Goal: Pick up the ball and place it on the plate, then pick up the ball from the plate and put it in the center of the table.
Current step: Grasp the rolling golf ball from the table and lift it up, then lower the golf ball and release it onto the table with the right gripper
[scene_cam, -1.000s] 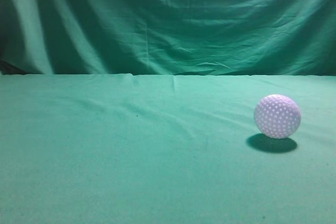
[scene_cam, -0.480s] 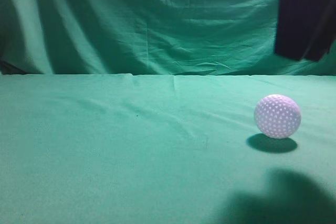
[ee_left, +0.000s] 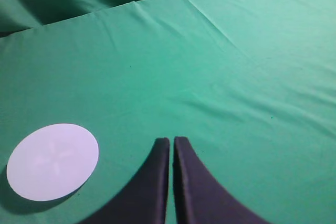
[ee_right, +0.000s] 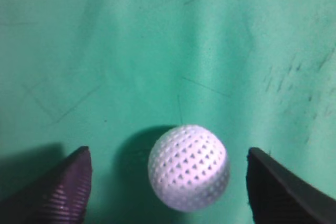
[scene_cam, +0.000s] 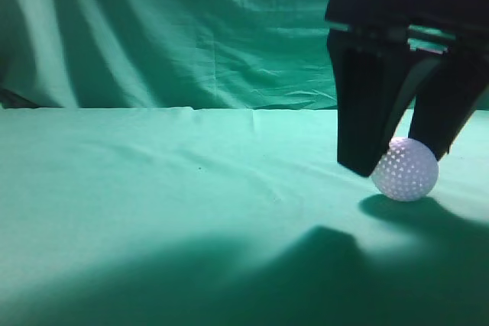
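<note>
The ball [scene_cam: 406, 171], white and dimpled with a faint lilac tint, rests on the green table [scene_cam: 153, 188] at the right. My right gripper [scene_cam: 397, 159] hangs over it, open, one dark finger on each side and clear of it. In the right wrist view the ball [ee_right: 189, 167] sits between the two fingertips [ee_right: 68, 182], with gaps on both sides. My left gripper [ee_left: 171, 141] is shut and empty above bare cloth. The plate [ee_left: 52, 161], a flat white disc, lies left of it in the left wrist view.
A draped green cloth backdrop [scene_cam: 191, 28] hangs behind the table. The right arm casts a wide dark shadow [scene_cam: 306, 280] across the front of the table.
My right gripper has come down from the top right, out of view a second ago, to straddle the ball. Its shadow has spread over the front cloth. The ball has not moved.
</note>
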Robot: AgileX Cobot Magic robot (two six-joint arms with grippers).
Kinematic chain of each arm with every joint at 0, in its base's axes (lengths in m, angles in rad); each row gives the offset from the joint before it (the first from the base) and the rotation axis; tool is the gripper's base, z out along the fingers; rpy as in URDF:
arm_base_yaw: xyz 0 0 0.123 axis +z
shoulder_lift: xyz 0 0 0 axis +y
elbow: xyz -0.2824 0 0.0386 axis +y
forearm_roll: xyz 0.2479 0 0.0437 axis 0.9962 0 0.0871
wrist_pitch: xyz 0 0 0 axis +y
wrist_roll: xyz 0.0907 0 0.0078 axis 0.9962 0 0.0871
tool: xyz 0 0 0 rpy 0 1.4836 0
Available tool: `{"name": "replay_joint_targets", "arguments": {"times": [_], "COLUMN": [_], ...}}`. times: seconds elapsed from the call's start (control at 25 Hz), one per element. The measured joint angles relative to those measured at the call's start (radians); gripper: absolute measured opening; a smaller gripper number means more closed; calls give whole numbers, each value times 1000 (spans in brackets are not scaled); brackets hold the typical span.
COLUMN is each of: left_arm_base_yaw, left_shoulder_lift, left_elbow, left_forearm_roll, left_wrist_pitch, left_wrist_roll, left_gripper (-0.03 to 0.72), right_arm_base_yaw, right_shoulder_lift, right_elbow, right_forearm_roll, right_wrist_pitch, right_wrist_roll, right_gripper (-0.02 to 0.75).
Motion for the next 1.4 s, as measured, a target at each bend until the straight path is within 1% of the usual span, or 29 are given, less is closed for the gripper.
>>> {"name": "replay_joint_targets", "arguments": {"times": [0.36, 0.48, 0.52, 0.56, 0.6, 0.68, 0.88, 1.08, 1.4], "left_arm_base_yaw": [0, 0, 0, 0, 0, 0, 0, 0, 0], "left_shoulder_lift": [0, 0, 0, 0, 0, 0, 0, 0, 0], "left_elbow": [0, 0, 0, 0, 0, 0, 0, 0, 0], "left_forearm_roll": [4, 4, 4, 4, 4, 4, 4, 4, 4], "left_wrist_pitch": [0, 0, 0, 0, 0, 0, 0, 0, 0], "left_wrist_roll": [0, 0, 0, 0, 0, 0, 0, 0, 0], "left_gripper": [0, 0, 0, 0, 0, 0, 0, 0, 0], "right_arm_base_yaw": [0, 0, 0, 0, 0, 0, 0, 0, 2], "right_shoulder_lift": [88, 92, 92, 92, 94, 97, 97, 116, 344], "right_elbow": [-1, -2, -2, -5, -13, -48, -234, -463, -783], "right_forearm_roll": [-19, -32, -35, -36, -37, -39, -39, -28, 66], "right_wrist_pitch": [-54, -54, -54, -54, -42, 0, 106, 120, 152], "right_wrist_roll": [23, 62, 77, 89, 97, 106, 118, 104, -10], "right_gripper": [549, 355, 312, 298, 312, 312, 312, 312, 312]}}
